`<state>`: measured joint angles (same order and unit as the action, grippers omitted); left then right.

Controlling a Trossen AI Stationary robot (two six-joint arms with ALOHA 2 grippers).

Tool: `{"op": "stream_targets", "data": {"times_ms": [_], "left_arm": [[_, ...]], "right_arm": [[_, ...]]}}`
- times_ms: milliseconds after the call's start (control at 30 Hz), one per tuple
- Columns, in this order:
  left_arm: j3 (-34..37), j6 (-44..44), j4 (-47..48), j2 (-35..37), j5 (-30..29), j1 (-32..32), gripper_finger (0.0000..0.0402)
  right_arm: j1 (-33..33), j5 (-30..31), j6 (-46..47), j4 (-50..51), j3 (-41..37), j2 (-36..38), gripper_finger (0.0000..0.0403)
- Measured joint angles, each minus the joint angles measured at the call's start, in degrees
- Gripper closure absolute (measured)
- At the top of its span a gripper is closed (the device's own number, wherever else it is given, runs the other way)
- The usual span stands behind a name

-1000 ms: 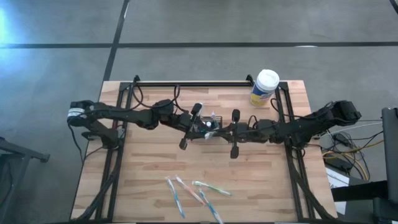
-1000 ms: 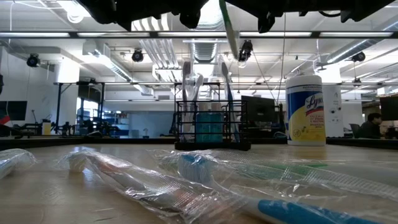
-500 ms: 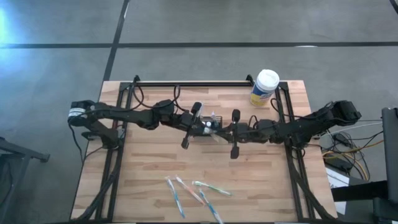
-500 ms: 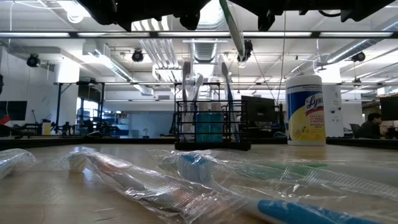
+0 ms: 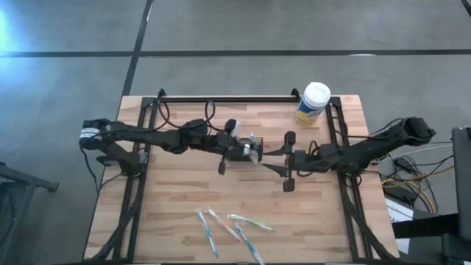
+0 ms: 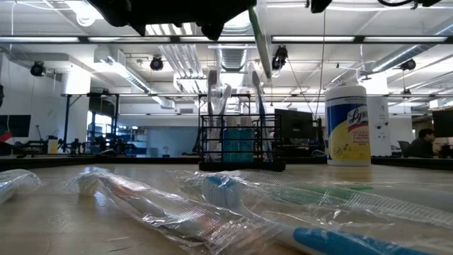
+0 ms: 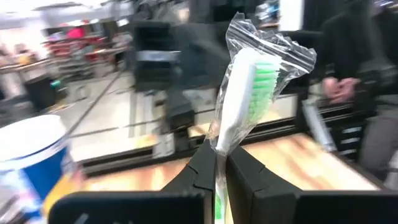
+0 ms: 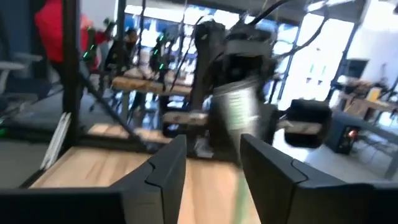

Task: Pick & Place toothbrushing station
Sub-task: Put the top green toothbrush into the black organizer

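The toothbrushing station (image 6: 241, 145), a small black wire-mesh holder, stands mid-table with toothbrushes and a teal tube in it. My left gripper (image 5: 249, 151) hovers over it, shut on a plastic-wrapped toothbrush (image 7: 244, 93) with a white head and green bristles. The brush's green handle (image 6: 260, 39) slants down just above the station. My right gripper (image 5: 271, 159) stands open a little to the right of the station, holding nothing; its spread fingers (image 8: 166, 168) frame the left gripper. My left gripper pinches the wrapped toothbrush between its two fingers just below the head (image 7: 216, 163), wrapper included. The fingers reach in level from the table's left and lie across the brush. The brush is clear of everything, nearly upright, head above the fingers and handle hanging toward the station.
A white-lidded canister (image 5: 314, 103) with a yellow label stands at the far right of the table. Several wrapped toothbrushes (image 5: 229, 227) lie loose near the front edge. Bare wood lies between them and the station.
My right gripper has let go of the toothbrush, opened and drawn back toward the table's right edge. The brush stays over the station in my left gripper, which has kept its place; the handle's slant has shifted slightly.
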<state>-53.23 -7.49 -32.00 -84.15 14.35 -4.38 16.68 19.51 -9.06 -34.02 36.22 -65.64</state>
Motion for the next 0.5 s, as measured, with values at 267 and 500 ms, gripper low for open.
{"op": "stream_targets", "data": {"times_ms": [267,500], "left_arm": [[0.0,-0.4,-0.6,-3.5,-9.3,0.0,0.0385],[0.0,-0.6,-4.7,-8.1,-12.5,-0.9,0.0384]], "right_arm": [[5.6,0.0,2.6,-4.9,-4.6,-0.5,0.0268],[7.5,4.8,-0.9,-12.0,-8.5,-1.9,0.0306]]}}
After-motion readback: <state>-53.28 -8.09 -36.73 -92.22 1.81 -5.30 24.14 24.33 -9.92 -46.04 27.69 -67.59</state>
